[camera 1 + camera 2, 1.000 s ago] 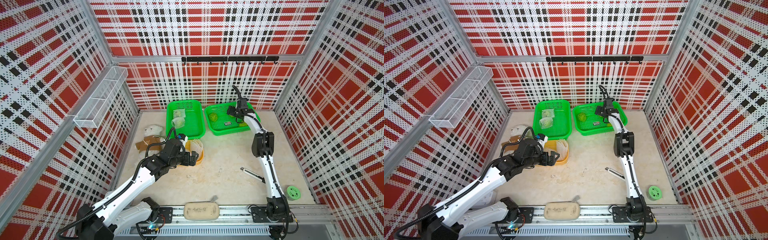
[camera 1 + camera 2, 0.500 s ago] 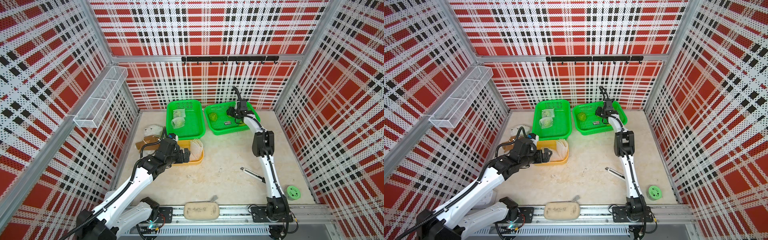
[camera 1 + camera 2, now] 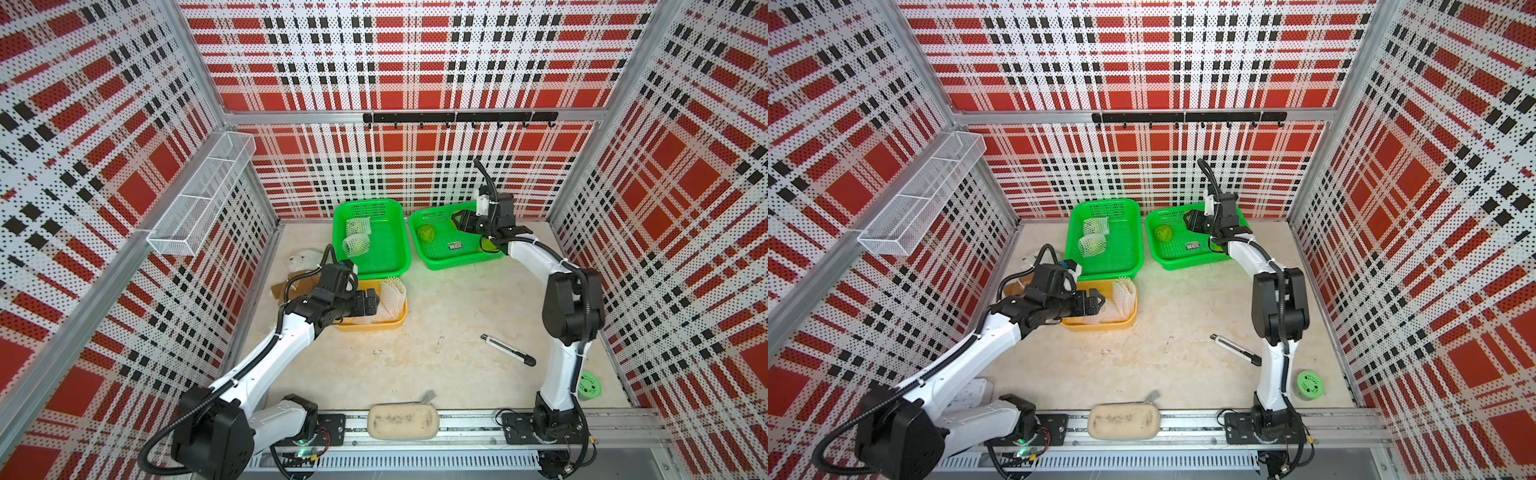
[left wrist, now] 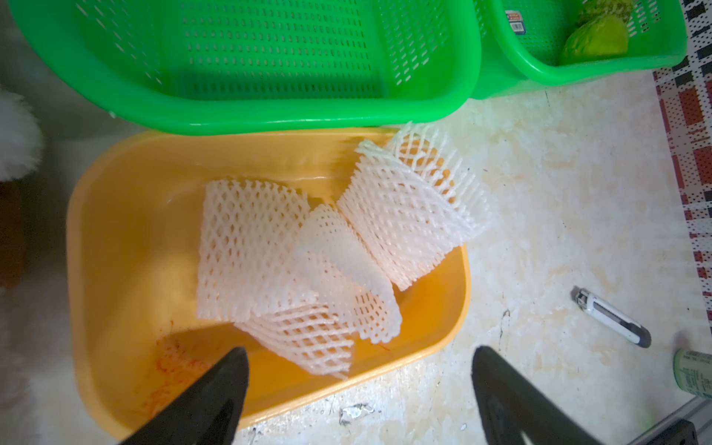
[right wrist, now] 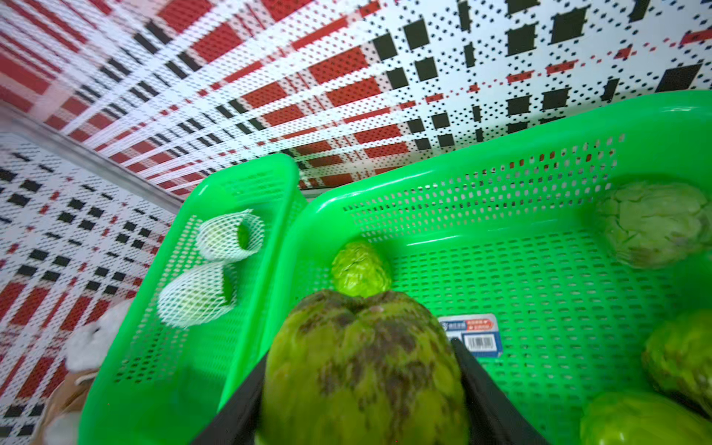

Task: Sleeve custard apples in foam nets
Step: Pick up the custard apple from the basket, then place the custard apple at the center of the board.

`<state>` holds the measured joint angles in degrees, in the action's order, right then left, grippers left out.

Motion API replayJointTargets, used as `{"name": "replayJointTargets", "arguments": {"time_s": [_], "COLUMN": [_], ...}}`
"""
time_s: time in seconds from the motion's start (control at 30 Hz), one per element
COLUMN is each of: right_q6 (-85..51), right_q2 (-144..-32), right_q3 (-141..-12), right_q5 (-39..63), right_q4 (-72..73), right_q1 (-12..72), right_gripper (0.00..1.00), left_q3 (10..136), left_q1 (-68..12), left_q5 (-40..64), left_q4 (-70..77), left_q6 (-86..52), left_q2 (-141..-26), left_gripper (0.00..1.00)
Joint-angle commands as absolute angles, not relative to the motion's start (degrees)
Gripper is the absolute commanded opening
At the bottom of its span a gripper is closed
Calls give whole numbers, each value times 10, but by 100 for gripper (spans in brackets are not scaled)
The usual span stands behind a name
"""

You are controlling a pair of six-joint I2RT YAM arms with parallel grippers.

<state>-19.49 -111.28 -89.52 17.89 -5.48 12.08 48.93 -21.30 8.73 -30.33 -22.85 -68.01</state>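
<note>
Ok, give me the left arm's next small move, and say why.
Likely lower the left gripper onto the nearest foam net in the yellow tray and close on it. Its jaws stand open and empty above the nets, while the right gripper holds a custard apple at the green basket, and that fruit needs a sleeve.

Walls (image 3: 104, 124): red-white-black plaid, perforated dots. Baskets (image 3: 386, 249), 12 o'clock: bright green, slotted. Tray (image 4: 115, 250): orange-yellow, red flecks. Foam nets (image 4: 246, 246): white, diamond mesh. Custard apple (image 5: 362, 370): yellow-green, dark brown blotches. Tabletop (image 3: 449, 316): beige, marbled. Arms (image 3: 559, 374): white, black joints. Round container (image 3: 589, 385), 4 o'clock: pale green.
</note>
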Motion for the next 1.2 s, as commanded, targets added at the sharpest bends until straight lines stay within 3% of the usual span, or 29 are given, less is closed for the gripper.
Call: {"name": "replayJointTargets", "arguments": {"time_s": [0.0,0.07,0.37,0.73,0.93,1.03,1.17], "right_q6": [-160,-142,-136,-166,-175,-168,-152], "right_q2": [-1042,-988,-824,-848,-859,-852,-838], "right_q3": [-803,-742,-508,-402,-397,-404,-424], "right_q5": [195,181,94,59,63,64,65], "right_q4": [-39,-57,-84,-57,-59,-73,-110], "right_q1": [144,166,288,336,339,340,340], "right_gripper": [37,37,36,43,55,65,72], "left_q3": [481,470,479,508,521,527,542], "left_q1": [-211,-219,-269,-328,-341,-339,-332], "left_q5": [121,128,99,2,-27,-57,-104], "left_q4": [-262,-246,-258,-245,-254,-267,-298], "left_q6": [-214,-199,-169,-154,-152,-156,-178], "left_q2": [-688,-686,-712,-792,-814,-823,-840], "left_gripper": [87,81,71,63,51,40,35]}}
